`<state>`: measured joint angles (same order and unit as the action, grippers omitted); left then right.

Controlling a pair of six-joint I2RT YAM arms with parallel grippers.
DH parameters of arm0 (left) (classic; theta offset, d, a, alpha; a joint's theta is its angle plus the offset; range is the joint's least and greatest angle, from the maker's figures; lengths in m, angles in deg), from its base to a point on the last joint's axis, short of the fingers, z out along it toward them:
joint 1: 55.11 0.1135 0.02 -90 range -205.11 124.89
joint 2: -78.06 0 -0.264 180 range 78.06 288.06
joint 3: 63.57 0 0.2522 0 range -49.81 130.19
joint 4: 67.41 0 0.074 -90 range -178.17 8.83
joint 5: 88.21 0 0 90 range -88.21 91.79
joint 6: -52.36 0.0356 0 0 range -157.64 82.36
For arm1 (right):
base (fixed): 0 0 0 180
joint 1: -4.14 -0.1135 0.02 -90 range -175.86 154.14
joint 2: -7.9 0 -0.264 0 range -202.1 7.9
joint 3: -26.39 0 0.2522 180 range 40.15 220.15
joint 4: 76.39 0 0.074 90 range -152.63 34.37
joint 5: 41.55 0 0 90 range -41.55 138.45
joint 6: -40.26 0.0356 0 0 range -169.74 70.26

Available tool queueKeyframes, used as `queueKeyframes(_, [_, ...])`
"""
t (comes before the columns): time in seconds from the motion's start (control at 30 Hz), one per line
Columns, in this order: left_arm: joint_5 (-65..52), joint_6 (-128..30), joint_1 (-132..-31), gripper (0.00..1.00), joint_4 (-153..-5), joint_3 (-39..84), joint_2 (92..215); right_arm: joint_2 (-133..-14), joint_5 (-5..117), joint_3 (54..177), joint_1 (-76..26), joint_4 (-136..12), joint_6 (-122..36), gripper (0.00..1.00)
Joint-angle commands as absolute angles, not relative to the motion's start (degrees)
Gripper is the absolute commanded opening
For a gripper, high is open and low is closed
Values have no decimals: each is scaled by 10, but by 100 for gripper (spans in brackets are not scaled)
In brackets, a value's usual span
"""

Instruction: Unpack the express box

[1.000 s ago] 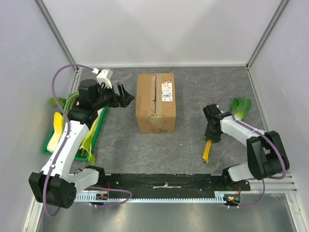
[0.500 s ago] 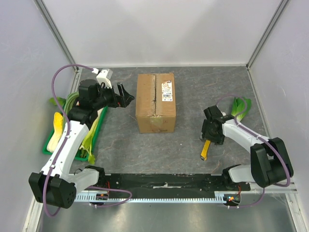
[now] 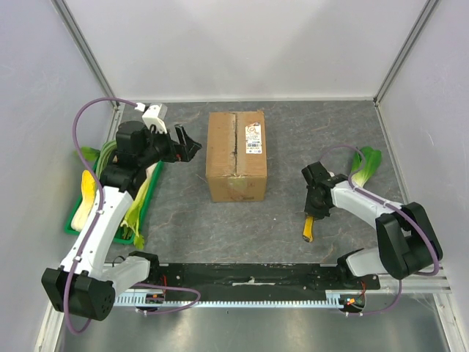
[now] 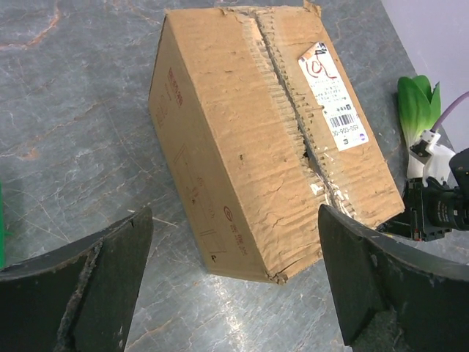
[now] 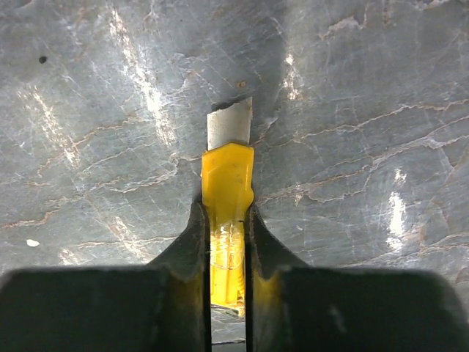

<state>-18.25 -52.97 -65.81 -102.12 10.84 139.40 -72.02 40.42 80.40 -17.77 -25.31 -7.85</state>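
The express box (image 3: 236, 154) is a brown carton standing shut in the middle of the table, with a torn top seam and a white label; it fills the left wrist view (image 4: 271, 139). My left gripper (image 3: 192, 145) hovers just left of the box, open and empty, its jaws wide apart (image 4: 233, 242). My right gripper (image 3: 315, 207) is right of the box, near the front, and is shut on a yellow utility knife (image 3: 308, 227). In the right wrist view the knife (image 5: 227, 176) sits between the fingertips (image 5: 224, 213), its short blade (image 5: 229, 123) extended over the stone surface.
A green tray (image 3: 73, 224) with leeks and other vegetables lies along the left wall. A leafy green vegetable (image 3: 366, 161) lies at the right, also seen in the left wrist view (image 4: 416, 103). White walls enclose the table on three sides.
My right gripper has shifted a little left and nearer with the knife. My left gripper has barely moved, rising slightly. The box has not moved.
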Motion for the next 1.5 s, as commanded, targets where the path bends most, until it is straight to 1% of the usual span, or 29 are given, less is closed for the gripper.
queueKeyframes(0.0, [-219, -521, -657, 98, -1004, 135, 1388, -746, 386, 805, -182, -291, -83, 5])
queueKeyframes(0.03, [-226, -522, -657, 97, -1002, 135, 1387, -746, 389, 819, -182, -296, -95, 0])
queueKeyframes(0.2, [-299, -534, -657, 95, -991, 137, 1397, -724, 411, 895, -182, -306, -128, 0])
queueKeyframes(0.47, [-415, -588, -657, 94, -949, 149, 1413, -688, 483, 1114, -182, -329, -175, 0])
queueKeyframes(0.6, [-449, -605, -658, 94, -929, 160, 1417, -683, 569, 1192, -181, -384, -189, 0])
queueKeyframes(0.63, [-461, -610, -657, 94, -916, 166, 1420, -683, 630, 1208, -181, -402, -189, 0])
queueKeyframes(0.7, [-506, -648, -658, 94, -890, 170, 1431, -686, 713, 1210, -181, -485, -165, 0])
queueKeyframes(0.73, [-523, -664, -659, 94, -851, 171, 1434, -687, 750, 1204, -181, -520, -149, 0])
queueKeyframes(0.77, [-549, -691, -661, 94, -835, 172, 1442, -689, 828, 1197, -182, -605, -124, 0])
queueKeyframes(0.83, [-563, -726, -664, 94, -797, 169, 1449, -696, 882, 1165, -183, -702, -35, 0])
queueKeyframes(0.87, [-571, -736, -672, 94, -758, 167, 1456, -697, 919, 1152, -183, -812, 0, 0])
queueKeyframes(0.93, [-588, -756, -697, 94, -729, 171, 1468, -708, 945, 1130, -191, -897, 76, 0])
queueKeyframes(0.97, [-589, -760, -705, 94, -713, 174, 1474, -712, 956, 1131, -195, -932, 84, 0])
queueKeyframes(1.07, [-595, -787, -737, 94, -687, 189, 1502, -721, 969, 1138, -225, -950, 84, 0])
queueKeyframes(1.2, [-604, -851, -746, 93, -595, 191, 1529, -726, 980, 1139, -252, -948, 80, 0])
queueKeyframes(1.27, [-609, -876, -747, 91, -576, 188, 1536, -726, 983, 1135, -263, -954, 84, 0])
queueKeyframes(1.37, [-619, -883, -751, 78, -571, 189, 1539, -727, 982, 1131, -274, -952, 84, 0])
queueKeyframes(1.4, [-623, -884, -751, 70, -571, 188, 1538, -727, 980, 1128, -276, -950, 83, 0])
queueKeyframes(1.47, [-625, -885, -751, 65, -572, 186, 1534, -726, 976, 1126, -278, -946, 81, 0])
